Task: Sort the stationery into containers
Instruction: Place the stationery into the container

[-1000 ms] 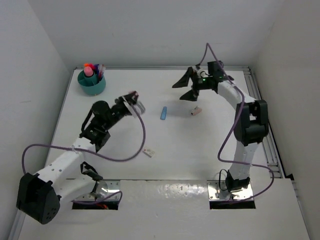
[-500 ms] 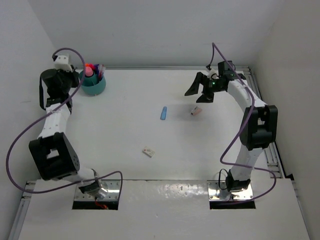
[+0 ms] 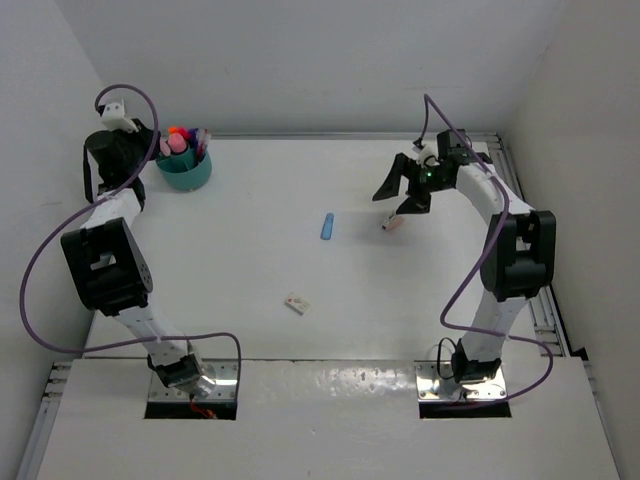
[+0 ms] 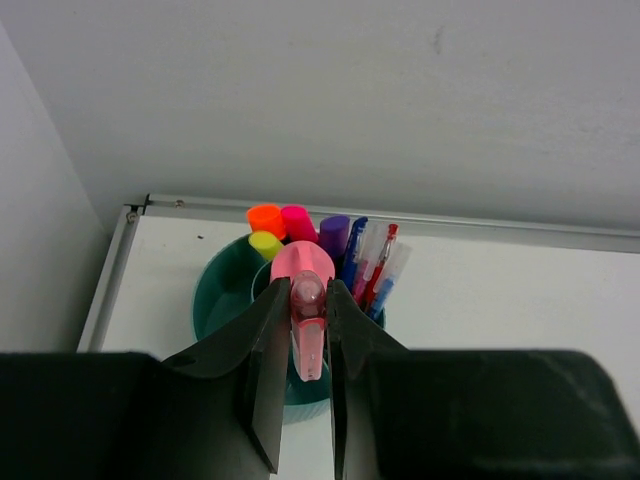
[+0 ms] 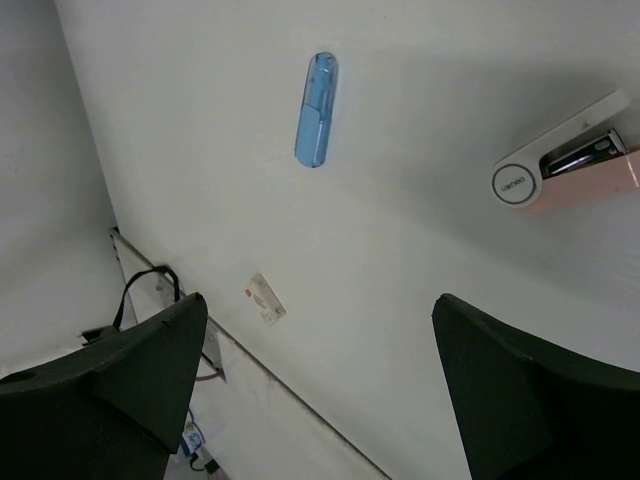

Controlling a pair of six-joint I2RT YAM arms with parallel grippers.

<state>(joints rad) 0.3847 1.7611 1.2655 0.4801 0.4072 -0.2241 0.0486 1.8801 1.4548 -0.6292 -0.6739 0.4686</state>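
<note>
Tube (image 4: 309, 345): one, pink, upright, clamped between the fingers of the left gripper (image 4: 307, 285). It hangs over the near rim of the cup (image 4: 214, 292). Cannot tell whether its lower end sits inside.

Cup: one, teal, round, at the far-left corner of the counter (image 3: 250, 260).
- In it are four highlighters (image 4: 297, 222), with orange, pink, yellow and purple ends up.
- Beside them stand three pens (image 4: 352, 248), blue and red, bunched at the cup's right side.

Loose on the counter, one of each:
- Blue piece (image 5: 317, 96): translucent, lying flat near mid-counter.
- Stapler (image 5: 570, 160): pink and white, to the right of the blue piece.
- Tag (image 5: 264, 299): small and white, nearer the arm bases and well apart from the other two.

Writing: the stapler's round white end carries one short word, too small to read with confidence. The tag shows a red mark and its print is unreadable.

Right gripper (image 3: 402, 195): jaws spread wide, nothing between them. It hovers just above the stapler. In the wrist view the stapler lies off to the side of its right finger and is not touched. The blue piece lies further out, past the fingertips.
</note>
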